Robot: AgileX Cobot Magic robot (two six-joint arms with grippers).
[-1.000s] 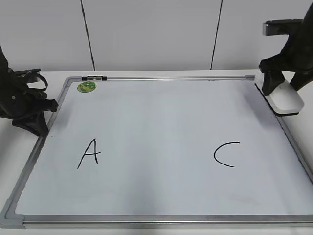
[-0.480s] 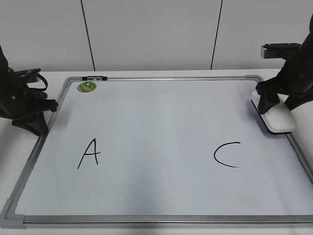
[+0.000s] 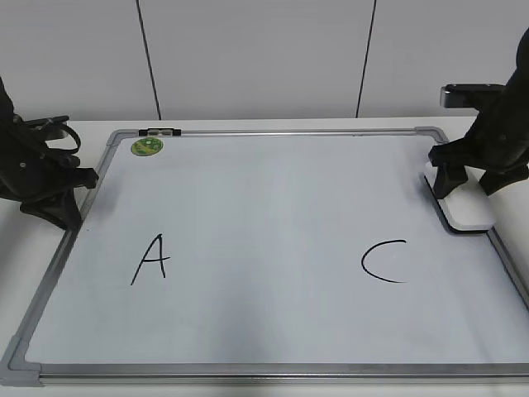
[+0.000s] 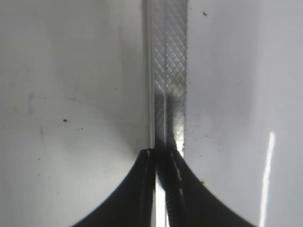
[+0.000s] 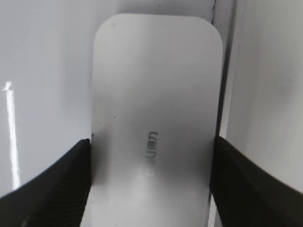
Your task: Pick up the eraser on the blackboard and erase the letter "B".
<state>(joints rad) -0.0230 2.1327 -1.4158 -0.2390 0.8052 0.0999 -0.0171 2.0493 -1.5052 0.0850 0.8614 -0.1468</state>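
Observation:
The white eraser (image 3: 469,212) lies flat at the right edge of the blackboard (image 3: 264,198), beside the frame. My right gripper (image 3: 468,187) stands over it, one finger against each long side, shut on it. In the right wrist view the eraser (image 5: 156,109) fills the gap between the fingers of the gripper (image 5: 151,142), its grey lettering facing up. No letter "B" shows; the board between the black "A" (image 3: 150,258) and "C" (image 3: 384,261) is bare white. My left gripper (image 3: 70,215) is shut and empty over the board's left frame (image 4: 170,56).
A round green magnet (image 3: 147,146) sits at the board's far left corner, with a small black clip (image 3: 159,131) on the top frame. The board lies on a white table (image 3: 248,122) against a white panelled wall.
My right gripper has carried the eraser from above the board's far right corner toward the front and down onto the board. The left arm has not moved.

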